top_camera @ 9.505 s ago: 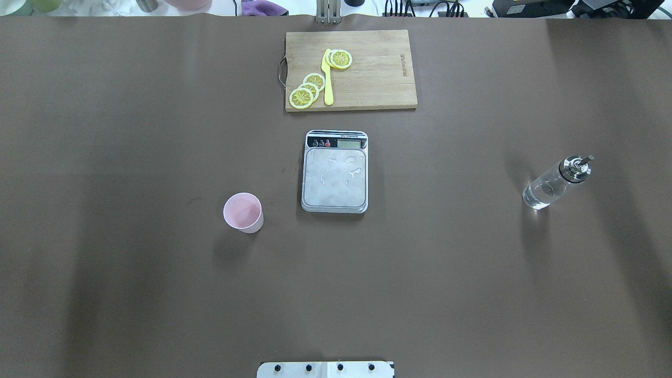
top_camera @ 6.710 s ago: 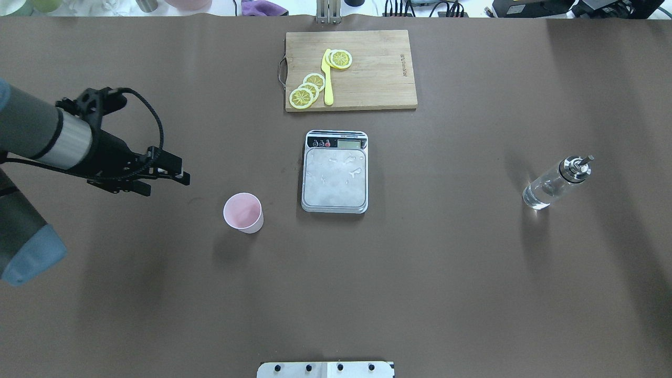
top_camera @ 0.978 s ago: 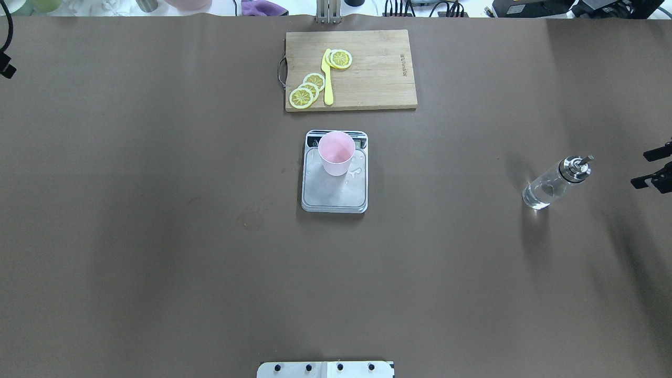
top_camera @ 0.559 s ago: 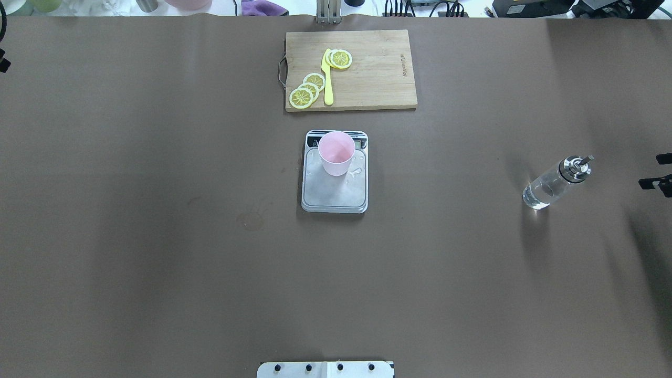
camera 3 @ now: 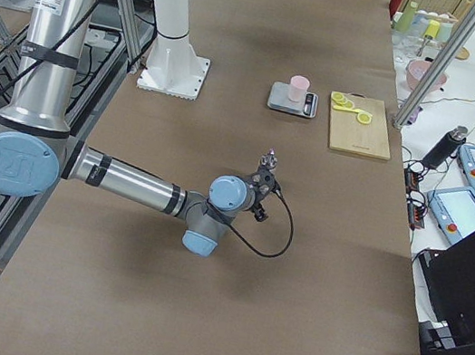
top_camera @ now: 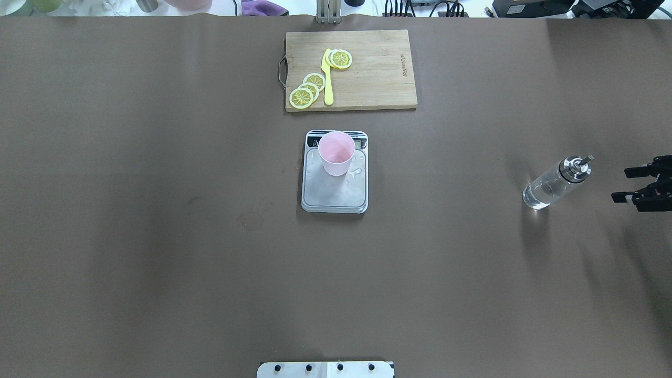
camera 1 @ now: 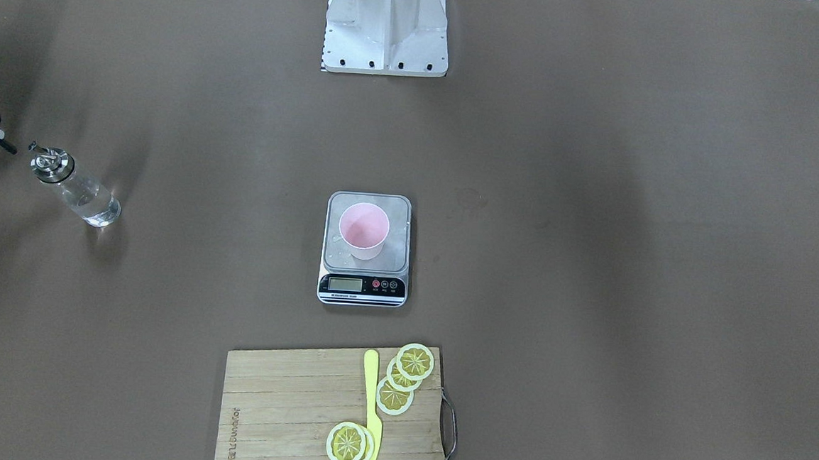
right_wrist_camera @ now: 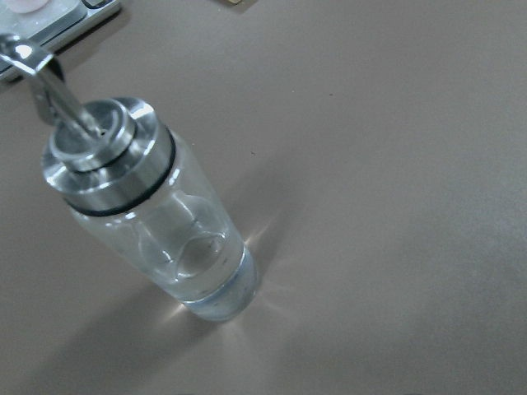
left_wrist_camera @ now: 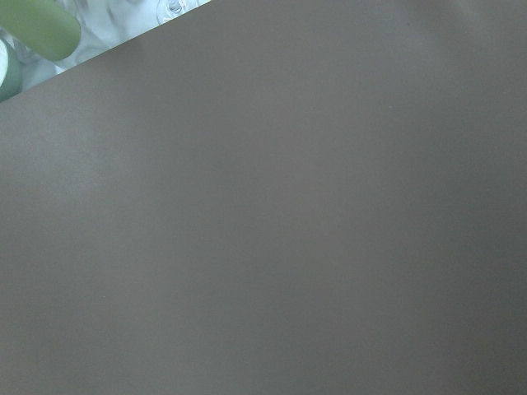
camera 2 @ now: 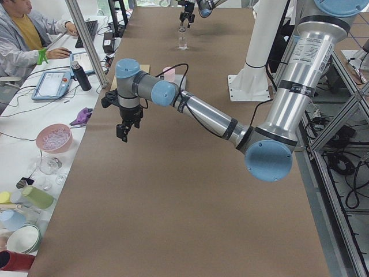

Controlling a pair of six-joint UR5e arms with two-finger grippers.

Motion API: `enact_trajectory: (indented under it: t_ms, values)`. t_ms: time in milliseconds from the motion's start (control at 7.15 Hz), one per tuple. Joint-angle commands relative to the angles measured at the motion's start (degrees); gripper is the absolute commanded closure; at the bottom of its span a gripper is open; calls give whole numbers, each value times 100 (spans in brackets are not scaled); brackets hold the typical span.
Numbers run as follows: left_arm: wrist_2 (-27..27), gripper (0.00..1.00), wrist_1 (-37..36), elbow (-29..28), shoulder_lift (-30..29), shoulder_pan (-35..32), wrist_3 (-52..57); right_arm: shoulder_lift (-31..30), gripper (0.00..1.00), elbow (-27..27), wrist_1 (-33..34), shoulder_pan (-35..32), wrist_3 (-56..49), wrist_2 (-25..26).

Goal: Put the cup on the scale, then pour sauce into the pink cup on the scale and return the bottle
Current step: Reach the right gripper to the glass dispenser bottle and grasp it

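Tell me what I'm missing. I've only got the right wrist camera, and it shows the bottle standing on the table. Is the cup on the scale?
Observer: Yes. The pink cup stands upright on the scale, on its steel platform toward the display end.
Operator: Has the right gripper got the bottle?
Observer: No. The right gripper is open and beside the bottle on its outer side, with a gap between them.
Operator: Where's the left arm?
Observer: The left gripper hangs over bare table near its left end, far from the scale. It is open.
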State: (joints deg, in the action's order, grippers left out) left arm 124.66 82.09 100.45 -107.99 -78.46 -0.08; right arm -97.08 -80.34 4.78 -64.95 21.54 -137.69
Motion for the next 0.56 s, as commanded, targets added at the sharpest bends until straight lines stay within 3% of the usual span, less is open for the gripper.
enact_trajectory:
  t_ms: [0,419]
  values:
    - [-3,3,-8,-17,-37,-20,17,14,12,1,-589,454,575,459]
    - [-12,3,0,-26,-64,-20,-9,14,12,36,-1346,1157,1141,1460]
